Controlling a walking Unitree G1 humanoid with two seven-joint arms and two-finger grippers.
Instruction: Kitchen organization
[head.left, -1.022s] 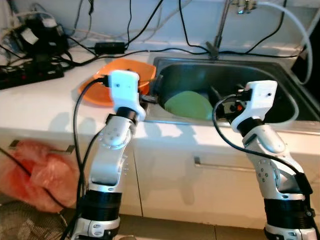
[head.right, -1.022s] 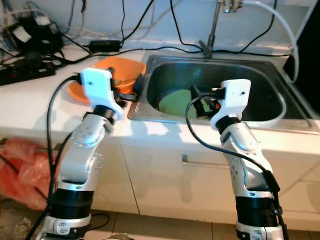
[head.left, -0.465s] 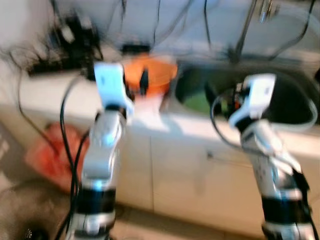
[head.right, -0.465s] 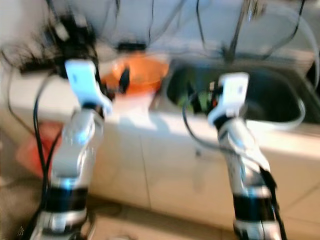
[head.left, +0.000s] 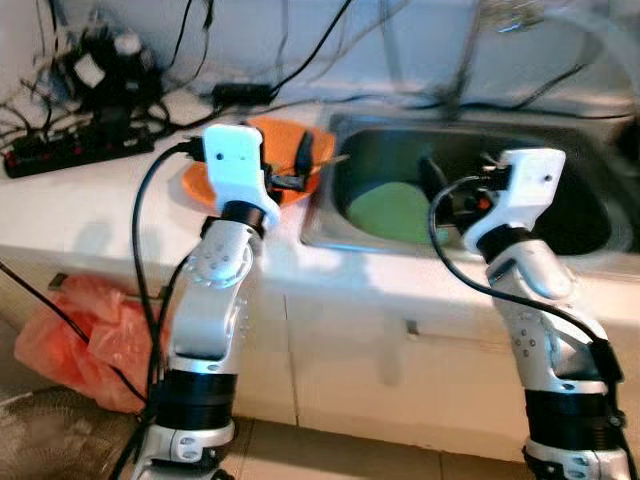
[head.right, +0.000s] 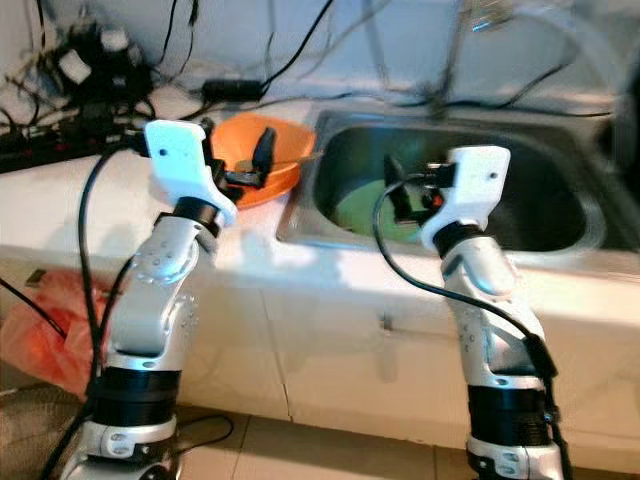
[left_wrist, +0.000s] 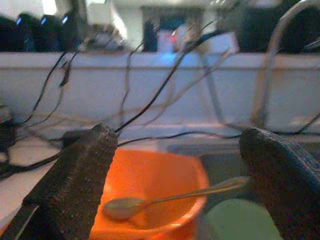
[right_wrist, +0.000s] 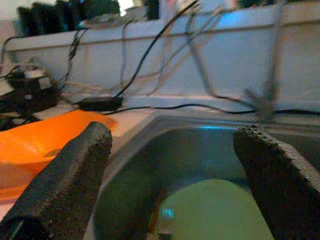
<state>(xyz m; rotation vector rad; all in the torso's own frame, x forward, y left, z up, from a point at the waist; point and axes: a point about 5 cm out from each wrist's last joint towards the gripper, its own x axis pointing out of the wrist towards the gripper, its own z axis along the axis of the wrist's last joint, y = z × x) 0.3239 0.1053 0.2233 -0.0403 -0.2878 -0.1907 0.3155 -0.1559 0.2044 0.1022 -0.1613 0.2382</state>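
An orange bowl stands on the white counter just left of the sink, with a metal spoon lying in it, handle over the rim toward the sink. A green plate lies in the steel sink. My left gripper is open and hovers just above the bowl's near right part, holding nothing. Over the sink's front edge my right gripper is also open and points level toward the back wall.
Black cables and a power strip clutter the counter's back left. A faucet rises behind the sink. An orange-red plastic bag hangs from a cabinet handle at the left, below the counter. The cabinet front has a handle.
The whole picture swung and blurred, then settled, so the camera moved. My left gripper still sits over the bowl's right part. Both grippers stay open.
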